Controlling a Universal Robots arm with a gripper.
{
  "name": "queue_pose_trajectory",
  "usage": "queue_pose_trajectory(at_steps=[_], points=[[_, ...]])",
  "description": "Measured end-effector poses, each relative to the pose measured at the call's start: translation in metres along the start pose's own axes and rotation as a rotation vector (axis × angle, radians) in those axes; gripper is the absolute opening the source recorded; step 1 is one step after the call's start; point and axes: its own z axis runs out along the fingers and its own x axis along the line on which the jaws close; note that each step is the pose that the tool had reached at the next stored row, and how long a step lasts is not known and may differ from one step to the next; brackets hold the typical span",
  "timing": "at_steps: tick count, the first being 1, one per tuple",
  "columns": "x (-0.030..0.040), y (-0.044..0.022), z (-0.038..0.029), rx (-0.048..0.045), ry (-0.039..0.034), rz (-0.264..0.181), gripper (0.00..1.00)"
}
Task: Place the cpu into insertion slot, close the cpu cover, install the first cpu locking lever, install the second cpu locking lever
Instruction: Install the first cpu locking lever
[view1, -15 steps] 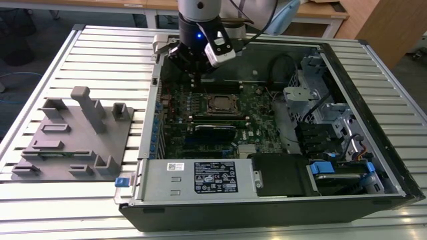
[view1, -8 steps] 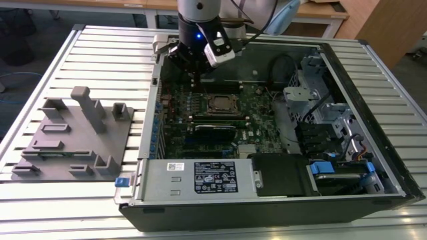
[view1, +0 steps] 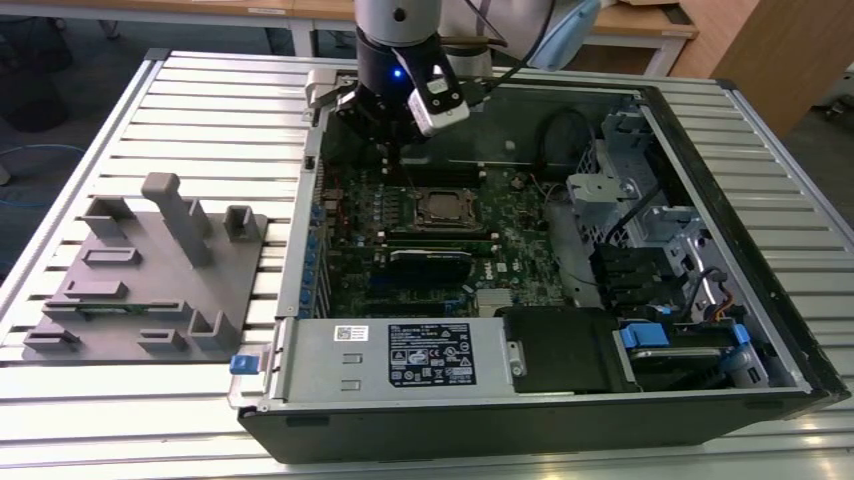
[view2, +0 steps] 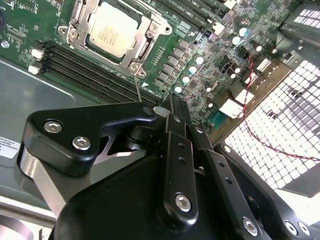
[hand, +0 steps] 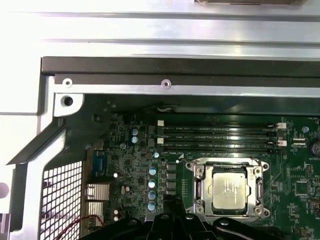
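Observation:
The cpu (hand: 229, 187) lies flat in the insertion slot (view1: 415, 213) on the green board, silver top up. The cpu cover (hand: 259, 187) is down around it, and the chip (view2: 116, 31) shows through its window. In the second wrist view a thin metal rod (view2: 137, 87) rises from a corner of the socket toward my gripper (view2: 169, 106). The jaws look shut, with nothing seen between them. Whether the tip touches the rod is hidden. In the exterior view the gripper (view1: 384, 135) hangs inside the open computer case, just behind the socket near the case's far wall.
Black memory slots (hand: 220, 137) lie between the socket and the case's metal wall (hand: 165, 84). A power supply (view1: 400, 350) and drive bays (view1: 681, 340) fill the near side of the case. A grey fixture block (view1: 147, 270) stands on the slatted table at the exterior view's left.

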Motion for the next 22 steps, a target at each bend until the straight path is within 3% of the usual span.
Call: queue_pose_trajectory(at_steps=[4,11,12,16,22], points=[[0.0004,-0.0004,0.0014,-0.032,0.0,0.0,0.1],[0.0024,-0.0013,0.0047,-0.0414,0.0002,0.0,0.1],[0.0026,-0.0014,0.0051,-0.0464,0.0002,0.0,0.1],[0.0033,-0.0018,0.0059,-0.0813,0.0,0.0,0.1],[0.0046,-0.0024,0.0096,-0.0908,-0.0001,0.0,0.1]])
